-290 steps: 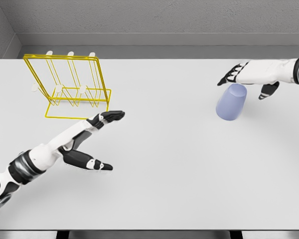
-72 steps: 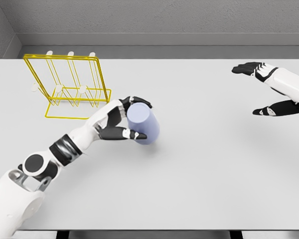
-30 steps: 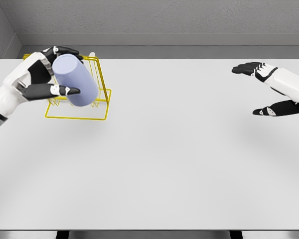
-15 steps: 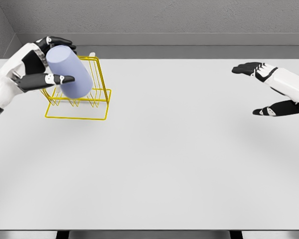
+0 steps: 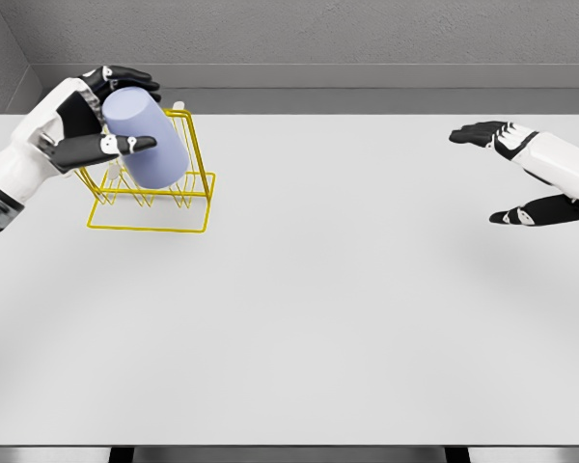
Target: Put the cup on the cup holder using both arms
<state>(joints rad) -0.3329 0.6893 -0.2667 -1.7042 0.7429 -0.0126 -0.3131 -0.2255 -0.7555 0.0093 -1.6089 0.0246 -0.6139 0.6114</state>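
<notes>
the left hand (image 5: 77,121) grips the pale blue cup (image 5: 145,138), fingers wrapped over its top and thumb across its near side. the cup is tilted, held in front of the yellow wire rack (image 5: 174,198) at the far left of the white table (image 5: 347,309) (whether cup and rack touch is unclear). the right hand (image 5: 521,174) hovers at the far right, fingers spread, holding nothing.

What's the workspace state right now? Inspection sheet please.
Surface: white table, flat, mostly bare.
Job's things: lavender cup, tilted, held over the yellow wire cup holder at the far left; whether it sits on a peg cannot be told.
Clutter: nothing seen.
Grippers: left hand grasps the cup; right hand open, above the table's right side, holding nothing.
Cables: nothing seen.
Surroundings: grey wall behind the table.
</notes>
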